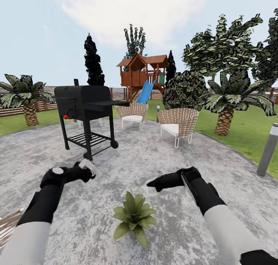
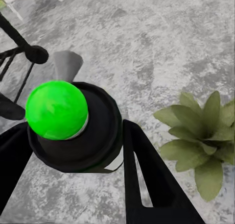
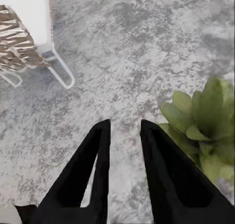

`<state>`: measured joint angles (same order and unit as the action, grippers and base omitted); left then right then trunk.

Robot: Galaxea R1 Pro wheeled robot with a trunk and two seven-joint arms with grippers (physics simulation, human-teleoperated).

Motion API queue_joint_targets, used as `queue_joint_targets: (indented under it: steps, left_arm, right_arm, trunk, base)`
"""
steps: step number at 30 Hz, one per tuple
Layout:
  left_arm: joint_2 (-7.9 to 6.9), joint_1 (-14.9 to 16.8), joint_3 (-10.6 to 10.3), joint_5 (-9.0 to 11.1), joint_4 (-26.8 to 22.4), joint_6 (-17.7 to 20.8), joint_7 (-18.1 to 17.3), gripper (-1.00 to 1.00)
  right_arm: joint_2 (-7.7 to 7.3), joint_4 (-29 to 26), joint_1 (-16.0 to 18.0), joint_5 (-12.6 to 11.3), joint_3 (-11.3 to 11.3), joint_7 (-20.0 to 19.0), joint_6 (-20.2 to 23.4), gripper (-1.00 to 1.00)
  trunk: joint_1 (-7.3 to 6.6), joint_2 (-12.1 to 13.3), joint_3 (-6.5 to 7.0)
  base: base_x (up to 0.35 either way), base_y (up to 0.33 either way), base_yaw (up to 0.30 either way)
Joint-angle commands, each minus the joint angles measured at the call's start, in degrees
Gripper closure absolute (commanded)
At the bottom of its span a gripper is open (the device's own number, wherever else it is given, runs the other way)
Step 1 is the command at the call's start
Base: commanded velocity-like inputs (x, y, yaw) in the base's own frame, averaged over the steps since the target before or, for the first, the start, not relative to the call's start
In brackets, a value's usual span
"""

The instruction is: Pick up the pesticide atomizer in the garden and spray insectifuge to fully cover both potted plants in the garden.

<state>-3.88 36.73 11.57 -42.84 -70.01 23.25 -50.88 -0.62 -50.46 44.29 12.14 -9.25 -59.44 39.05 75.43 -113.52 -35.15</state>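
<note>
My left gripper (image 2: 73,150) hides most of the pesticide atomizer (image 2: 63,116), label unseen. Potted plant (image 2: 203,136) is cut by the frame edge in both wrist views, pot hidden under leaves. Wicker chair (image 3: 22,42) cropped. Head view blurs my right gripper (image 1: 152,187) tips.

Bright even daylight, no cast shadows, soft textures, wide-angle edge stretch

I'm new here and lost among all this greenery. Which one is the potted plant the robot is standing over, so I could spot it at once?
Start at the black grill on the round grey patio, then come toward the robot. Between its left gripper and right gripper sits the potted plant, a low rosette of broad pointed green leaves. Unlike the palms on the lawn, it has no trunk and sits low on the paving.
</note>
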Motion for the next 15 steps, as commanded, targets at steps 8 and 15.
queue_joint_targets:
  steps: [8,15]
  left_arm:
    - [5.2,-0.1,13.9,0.4,2.6,0.4,8.9,1.0]
    - [7.52,-0.2,14.5,5.6,13.9,-0.2,22.5,1.0]
  right_arm:
    - [-11.5,8.2,0.0,0.3,23.8,5.6,-4.8,-1.0]
    - [-12.58,10.1,0.0,0.3,25.5,36.5,-17.4,-1.0]
  trunk:
    - [-0.01,0.0,-0.07]
    - [-0.01,0.0,-0.07]
  base:
    - [0.0,0.0,0.0]
    - [0.0,0.0,0.0]
